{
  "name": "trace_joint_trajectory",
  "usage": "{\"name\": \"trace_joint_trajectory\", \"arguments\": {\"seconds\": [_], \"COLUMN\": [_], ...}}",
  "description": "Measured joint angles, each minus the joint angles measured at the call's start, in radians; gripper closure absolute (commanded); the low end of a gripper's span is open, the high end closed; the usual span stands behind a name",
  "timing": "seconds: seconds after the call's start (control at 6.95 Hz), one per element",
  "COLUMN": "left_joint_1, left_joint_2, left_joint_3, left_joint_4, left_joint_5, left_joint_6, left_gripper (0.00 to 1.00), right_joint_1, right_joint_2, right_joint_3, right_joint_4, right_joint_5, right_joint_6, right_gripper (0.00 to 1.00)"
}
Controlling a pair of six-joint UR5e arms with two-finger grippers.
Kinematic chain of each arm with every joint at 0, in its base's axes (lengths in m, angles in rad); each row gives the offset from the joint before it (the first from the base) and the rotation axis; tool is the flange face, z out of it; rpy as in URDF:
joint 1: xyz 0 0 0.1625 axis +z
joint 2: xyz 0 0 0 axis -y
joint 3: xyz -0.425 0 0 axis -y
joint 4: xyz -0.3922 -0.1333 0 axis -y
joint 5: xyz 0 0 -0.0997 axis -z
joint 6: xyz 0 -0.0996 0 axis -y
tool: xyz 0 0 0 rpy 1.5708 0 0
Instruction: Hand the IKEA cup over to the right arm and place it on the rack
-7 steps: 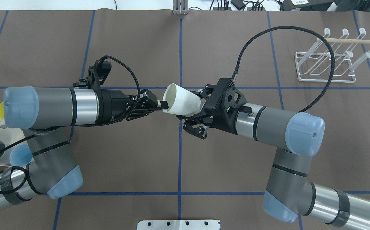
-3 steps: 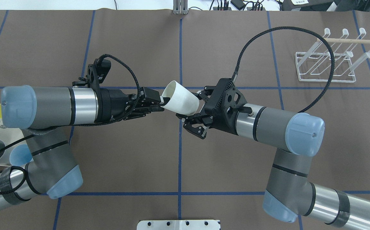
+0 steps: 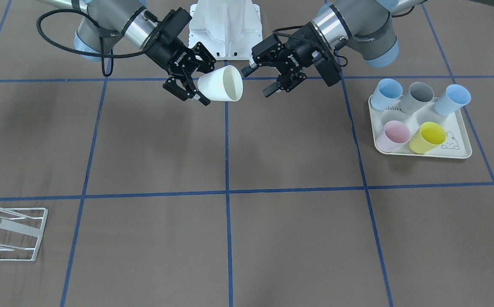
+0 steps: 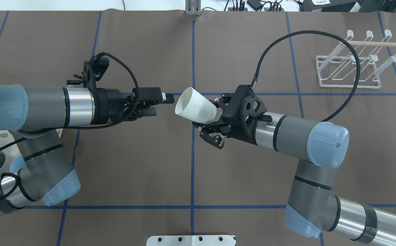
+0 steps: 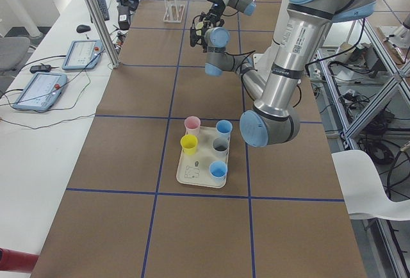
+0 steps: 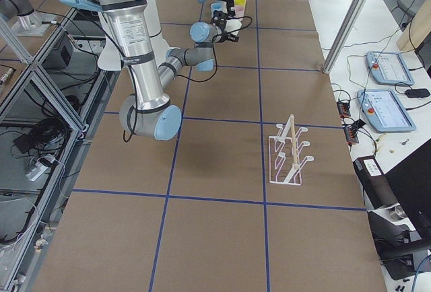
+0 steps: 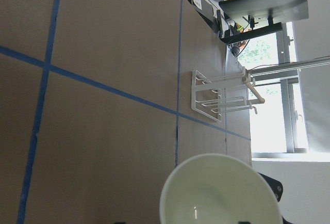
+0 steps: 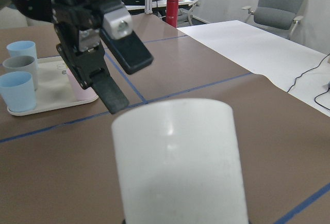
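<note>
Bench (image 4: 150, 164) layout sets the job. The rack (image 4: 348, 70) stands at the far corner on the robot's right, well apart from the middle, where the cup is held in the air.

The right arm (image 4: 297, 131) has the carry, and I judge the handover to be done. A slow swing out toward the rack looks best, and the looping cable (image 4: 321, 37) needs minding because it arcs close by the rack's dowel (image 4: 382, 43). The left arm (image 4: 44, 107) is best kept back on its own side.

The cup (image 4: 196, 106) is white and tilted, with its mouth toward the left arm. It probably has to be turned mouth-down over one of the prongs (image 4: 350, 34) and lowered straight, so the rim does not catch the wire.

The right gripper (image 4: 211, 114) is closed on the cup's base end and should keep that hold until a prong takes the weight. The left gripper (image 4: 162, 105) has its jaws spread and holds nothing. It is just beside the rim, with a plain gap between them.

Several things are hard to make out:
- **Rack:** the front view cuts it off at the edge.
- **Tray:** the overhead view shows only a corner of the tray (image 3: 460, 151), behind the left arm.
- **Grip on the cup:** the cup hides where the right gripper's pads meet its wall. That arm's own camera sees only the cup's side, so I cannot tell how deep the grip is.
- **Side views:** both grippers are too small there to judge.
</note>
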Motion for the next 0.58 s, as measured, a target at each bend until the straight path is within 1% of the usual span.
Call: {"name": "trace_joint_trajectory", "arguments": {"seconds": [0.14,0.29,0.58], "left_joint_1": [-0.079,-0.173,-0.353], "left_joint_2": [0.060,0.129,0.265], "left_joint_3": [-0.001,-0.001,0.002], "left_joint_4": [0.003,0.004,0.015], "left_joint_5": [-0.073,-0.157,-0.291], "left_joint_6": [0.088,0.206,0.497], "left_gripper": [0.00,0.00,0.00], "right_joint_1": [0.005,0.025,0.113], "right_joint_2": [-0.023,-0.037,-0.039], "right_joint_3": [0.001,0.003,0.029], "right_joint_4": [-0.026,-0.103,-0.356], "right_joint_5": [-0.039,-0.070,-0.081], "right_joint_6": [0.003,0.003,-0.009], "right_gripper": [1.00,1.00,1.00]}}
